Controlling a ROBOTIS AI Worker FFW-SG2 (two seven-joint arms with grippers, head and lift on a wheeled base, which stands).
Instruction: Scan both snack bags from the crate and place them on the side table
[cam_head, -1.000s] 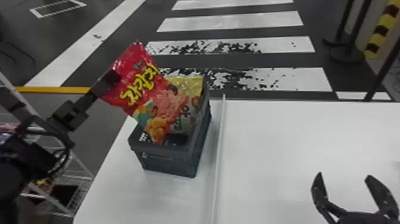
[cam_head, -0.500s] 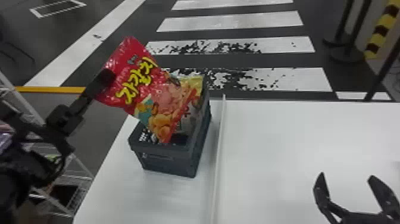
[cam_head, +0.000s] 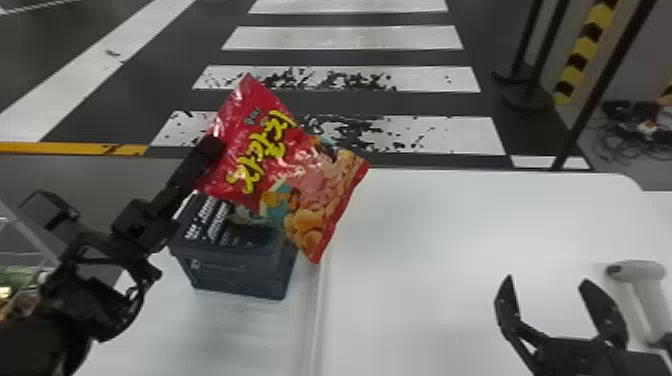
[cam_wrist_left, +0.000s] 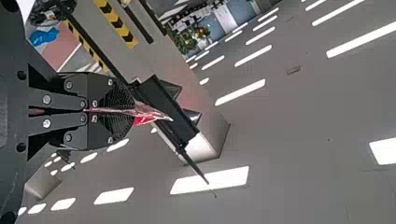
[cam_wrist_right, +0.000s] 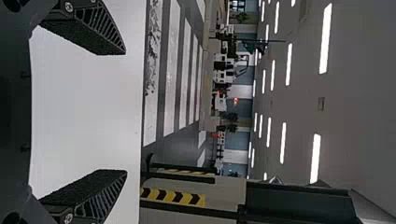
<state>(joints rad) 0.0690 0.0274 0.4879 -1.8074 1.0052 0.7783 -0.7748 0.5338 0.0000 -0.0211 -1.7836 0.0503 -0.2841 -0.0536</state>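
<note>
In the head view my left gripper is shut on the left edge of the red snack bag, which hangs tilted above the dark crate and past its right side. The second bag is largely hidden behind it; a small part may show inside the crate. In the left wrist view the fingertips of my left gripper pinch the red bag's edge. My right gripper stands open and empty above the white table at the right; its fingers are spread wide in the right wrist view.
A white handheld scanner is on the table, right of my right gripper. A raised seam runs along the white table beside the crate. Wire shelving with goods stands at the lower left.
The head view has turned rightward, bringing the scanner into sight. My left gripper has carried the red bag to the right relative to the crate, and the bag has tilted further.
</note>
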